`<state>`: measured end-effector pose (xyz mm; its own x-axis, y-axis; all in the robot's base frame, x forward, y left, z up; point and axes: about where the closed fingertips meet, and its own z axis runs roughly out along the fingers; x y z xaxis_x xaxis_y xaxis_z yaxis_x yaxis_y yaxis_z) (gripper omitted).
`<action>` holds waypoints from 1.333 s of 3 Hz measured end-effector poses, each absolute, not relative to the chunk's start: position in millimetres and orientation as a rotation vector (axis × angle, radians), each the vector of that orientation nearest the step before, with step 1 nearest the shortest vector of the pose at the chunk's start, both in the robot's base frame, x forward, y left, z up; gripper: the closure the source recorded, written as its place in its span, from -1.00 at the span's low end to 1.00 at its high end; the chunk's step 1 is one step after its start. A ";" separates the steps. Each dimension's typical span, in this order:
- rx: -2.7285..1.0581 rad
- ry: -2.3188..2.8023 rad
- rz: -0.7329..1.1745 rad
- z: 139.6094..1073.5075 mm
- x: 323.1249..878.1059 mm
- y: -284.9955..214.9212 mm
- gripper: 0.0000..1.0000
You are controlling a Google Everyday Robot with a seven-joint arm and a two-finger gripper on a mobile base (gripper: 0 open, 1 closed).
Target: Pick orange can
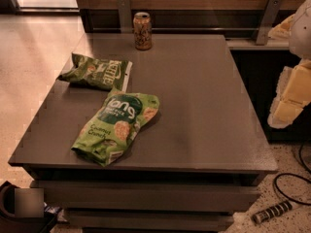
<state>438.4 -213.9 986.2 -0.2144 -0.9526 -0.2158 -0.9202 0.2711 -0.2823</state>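
The orange can (142,31) stands upright at the far edge of the dark table (204,106), orange-brown patterned body with a silver top. My gripper (291,98) shows at the right edge of the view as pale yellow and white parts, off the table's right side and well away from the can. Nothing is in it.
Two green snack bags lie on the table: a dark one (97,72) at the left, a larger bright one (118,126) near the front. A wooden wall with metal brackets (265,19) runs behind. A black cable (291,183) lies on the floor at right.
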 end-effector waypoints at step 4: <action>-1.067 1.835 0.318 974.4 636.7 -143.7 -1.00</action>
